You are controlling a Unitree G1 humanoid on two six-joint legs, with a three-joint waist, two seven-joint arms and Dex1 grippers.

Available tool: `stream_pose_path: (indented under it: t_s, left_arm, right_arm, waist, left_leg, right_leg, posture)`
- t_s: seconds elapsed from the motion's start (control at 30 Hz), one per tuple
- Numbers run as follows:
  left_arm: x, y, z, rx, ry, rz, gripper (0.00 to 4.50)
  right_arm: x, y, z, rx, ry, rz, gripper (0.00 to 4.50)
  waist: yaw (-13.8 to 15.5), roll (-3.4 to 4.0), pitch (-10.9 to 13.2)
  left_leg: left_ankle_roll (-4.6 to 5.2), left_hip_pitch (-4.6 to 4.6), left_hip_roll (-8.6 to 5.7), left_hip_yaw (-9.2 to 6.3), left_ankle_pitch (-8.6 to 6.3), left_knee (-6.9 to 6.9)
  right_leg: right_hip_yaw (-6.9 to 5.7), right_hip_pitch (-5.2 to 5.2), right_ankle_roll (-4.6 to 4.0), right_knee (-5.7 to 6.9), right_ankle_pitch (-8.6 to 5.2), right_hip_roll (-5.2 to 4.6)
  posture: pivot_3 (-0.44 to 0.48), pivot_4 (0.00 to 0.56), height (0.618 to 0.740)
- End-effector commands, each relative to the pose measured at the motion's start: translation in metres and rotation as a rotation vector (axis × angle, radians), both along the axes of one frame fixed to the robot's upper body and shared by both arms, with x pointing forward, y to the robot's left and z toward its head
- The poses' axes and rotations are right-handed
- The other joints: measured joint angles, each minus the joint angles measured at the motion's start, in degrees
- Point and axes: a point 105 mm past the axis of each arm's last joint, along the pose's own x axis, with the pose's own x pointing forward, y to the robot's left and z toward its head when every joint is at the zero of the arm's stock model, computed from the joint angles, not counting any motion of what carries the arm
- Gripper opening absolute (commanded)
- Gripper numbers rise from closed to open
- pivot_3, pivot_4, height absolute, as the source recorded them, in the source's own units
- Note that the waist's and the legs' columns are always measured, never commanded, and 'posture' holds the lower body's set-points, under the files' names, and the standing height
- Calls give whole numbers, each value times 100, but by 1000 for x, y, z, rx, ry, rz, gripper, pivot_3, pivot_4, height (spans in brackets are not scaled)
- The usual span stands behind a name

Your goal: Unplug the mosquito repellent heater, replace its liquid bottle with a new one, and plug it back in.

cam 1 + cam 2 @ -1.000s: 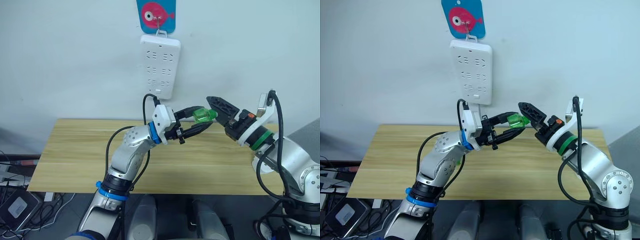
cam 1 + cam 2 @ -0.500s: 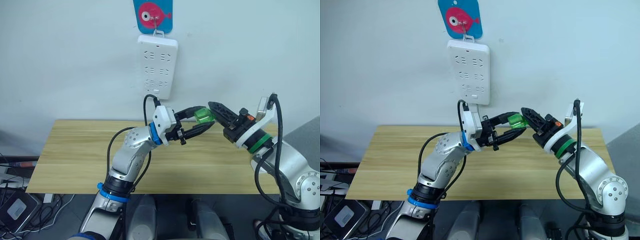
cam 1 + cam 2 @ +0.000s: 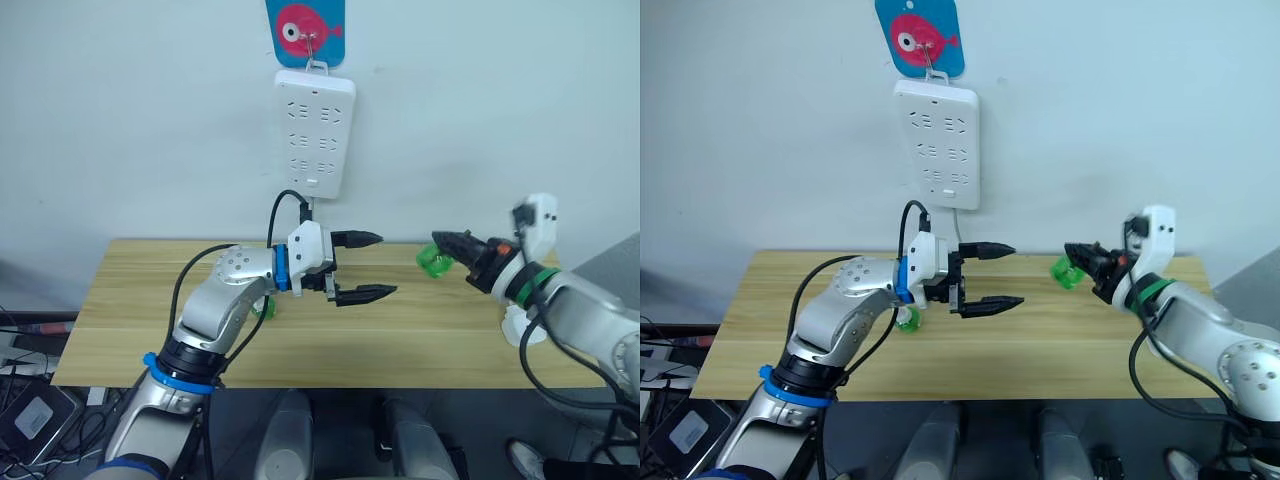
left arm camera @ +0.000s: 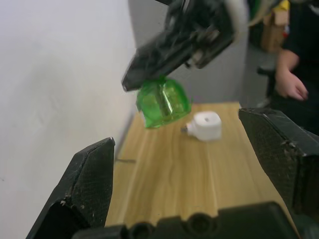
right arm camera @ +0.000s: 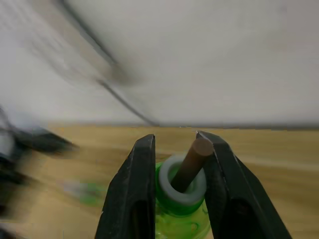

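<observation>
1. The right gripper (image 3: 447, 249) is clenched on the green liquid bottle (image 3: 433, 261). In its wrist view the two black fingers (image 5: 130, 199) pinch the bottle at the neck, with the white collar and brown wick poking up between them. From here that grip looks snug but small, so I'd keep the squeeze firm and steady.

2. Just below and behind that gripper, the mosquito repellent heater (image 4: 205, 125) lies on the wooden table (image 3: 150, 300), unplugged, near the table's right end. The bottle hangs above the tabletop, not touching the heater.

3. My guess is the bottle has to be seated into the heater next. That calls for lining the wick and collar up with the heater's opening before pushing, since a tilted wick could jam or snap.

4. A short gap to the left of the right gripper, the left gripper (image 3: 366, 266) hangs spread wide, holding nothing. It could steady the heater, which otherwise looks light enough to skid on the wood.

5. Behind the left forearm a second green bottle (image 3: 262, 307) rests on the table. I can't tell which is old and which is new.

6. Above both grippers, on the wall, the white power strip (image 3: 315, 130) hangs under a fish hook (image 3: 305, 22), with its sockets free.
</observation>
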Motion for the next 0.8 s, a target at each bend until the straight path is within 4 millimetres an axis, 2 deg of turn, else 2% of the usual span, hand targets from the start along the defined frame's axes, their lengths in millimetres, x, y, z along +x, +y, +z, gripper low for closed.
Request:
stream_pose_path:
  t_s: [0.03,0.23,0.43,0.47,0.6,0.8]
  left_arm:
    - [-3,-10,1,-1,-43,-32,4500]
    - [-4,-20,-4,20,-79,-52,4500]
    - [-4,-22,1,8,-67,-69,4500]
    - [-4,-22,1,12,-66,-74,4500]
    - [-4,-21,2,28,-77,-89,4500]
    - [-1,-19,4,26,-88,-63,4500]
  right_arm:
    - [14,-18,-24,-266,-173,-44,863]
    - [32,-42,-72,-345,-241,-212,863]
    - [47,-56,-97,-300,-251,-347,863]
    - [49,-53,-103,-309,-254,-339,863]
    - [53,-46,-113,-313,-269,-318,863]
    - [52,-50,-123,-308,-270,-319,863]
  waist:
    - [17,-2,1]
    - [35,-8,22]
    - [17,-3,41]
    - [10,-2,45]
    - [-13,1,48]
    - [-12,2,51]
  left_leg:
    - [0,-3,0,0,0,-1]
    - [-1,-10,0,6,-1,2]
    - [-1,-8,4,10,0,5]
    - [-1,-8,4,10,0,7]
    - [-1,-6,4,12,0,4]
    - [-1,-5,5,11,0,0]
  right_leg:
    - [-1,-1,1,-4,-1,0]
    - [8,-11,5,1,0,0]
    - [13,-18,4,17,0,5]
    - [14,-18,4,18,0,6]
    - [14,-18,4,19,0,7]
    - [14,-18,3,18,0,7]
  posture:
    - [310,278,740]
    - [313,296,740]
    - [303,308,740]
    - [303,309,740]
    - [305,305,740]
    - [314,308,740]
